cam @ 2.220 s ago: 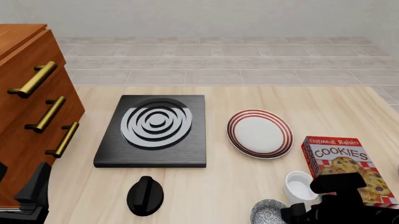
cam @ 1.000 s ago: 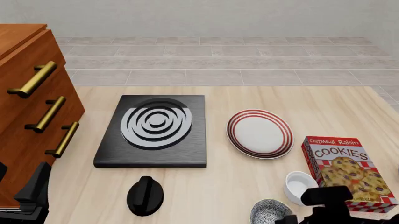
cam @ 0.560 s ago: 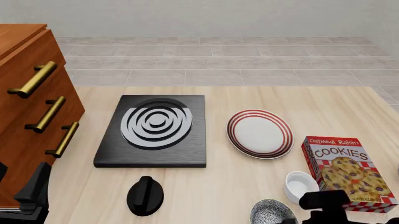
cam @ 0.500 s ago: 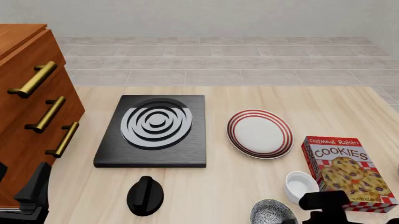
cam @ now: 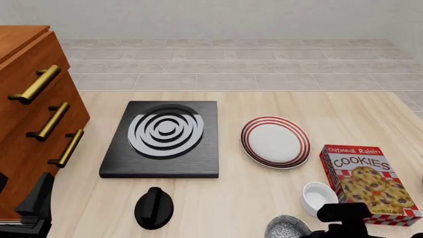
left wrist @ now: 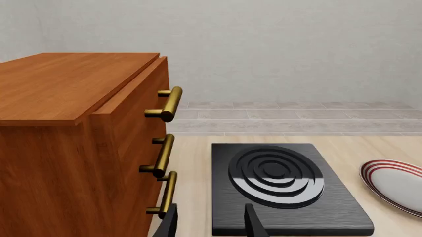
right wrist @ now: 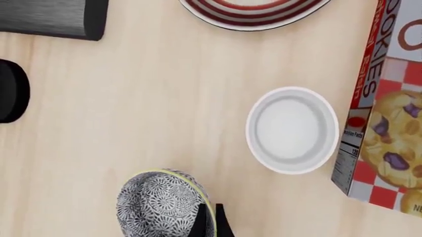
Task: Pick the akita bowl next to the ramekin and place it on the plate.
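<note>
Speckled grey, the akita bowl (cam: 288, 227) sits at the bottom edge of the front view, right of centre, tipped so that its outer wall shows more than its inside. In the right wrist view the akita bowl (right wrist: 165, 203) lies low and left of centre with its yellowish rim turned on edge, and the right gripper (right wrist: 211, 221) has its two dark fingers drawn close together on that rim, clamping the wall of the bowl. Only the dark body of the right arm (cam: 343, 220) shows in the front view, at the lower right; its fingertips are out of frame there.

Just beside the bowl, up and to the right, the white ramekin (cam: 318, 198) stands upright on the wooden table (cam: 264, 104), near the left edge of the cookies box (cam: 367, 180). The red-ringed plate (cam: 275, 142) lies right of centre, well apart from the bowl, with nothing on it. The black stove (cam: 163, 138) lies left of the plate, a glossy black rounded object (cam: 153, 208) below it, and the wooden drawer cabinet (cam: 33, 109) fills the left edge.

The left gripper (left wrist: 209, 223), at the bottom of the left wrist view, has its fingers parted and grips nothing.
</note>
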`<state>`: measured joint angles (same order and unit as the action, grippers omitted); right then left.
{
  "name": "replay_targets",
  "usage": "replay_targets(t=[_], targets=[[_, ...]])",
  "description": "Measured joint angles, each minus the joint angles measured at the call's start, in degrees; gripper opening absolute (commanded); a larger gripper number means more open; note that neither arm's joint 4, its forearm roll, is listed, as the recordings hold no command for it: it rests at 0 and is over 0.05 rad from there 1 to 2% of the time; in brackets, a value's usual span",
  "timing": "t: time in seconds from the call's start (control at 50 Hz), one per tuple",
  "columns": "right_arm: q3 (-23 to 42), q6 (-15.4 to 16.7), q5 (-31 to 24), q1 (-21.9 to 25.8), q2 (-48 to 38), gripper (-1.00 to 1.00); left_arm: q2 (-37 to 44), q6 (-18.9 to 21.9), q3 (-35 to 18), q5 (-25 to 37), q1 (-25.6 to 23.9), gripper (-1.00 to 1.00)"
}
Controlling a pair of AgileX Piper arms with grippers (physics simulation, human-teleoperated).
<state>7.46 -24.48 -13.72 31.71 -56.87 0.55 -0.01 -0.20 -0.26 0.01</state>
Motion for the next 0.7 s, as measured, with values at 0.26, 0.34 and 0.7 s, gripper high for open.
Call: replay_targets(t=[0.26,0.34,0.7], targets=[[1.59,0.59,-2.21,0.25,0.98,-1.00,0.00,0.00,0.00,0.00,-0.01,1.00],[2.33,0.75,-3.32,0.24,1.60,-1.00,0.00,0.00,0.00,0.00,-0.01,1.00],[4.74,0.04,-6.53,0.98,4.04,-1.00,0.00,0.00,0.00,0.00,0.00,1.00]])
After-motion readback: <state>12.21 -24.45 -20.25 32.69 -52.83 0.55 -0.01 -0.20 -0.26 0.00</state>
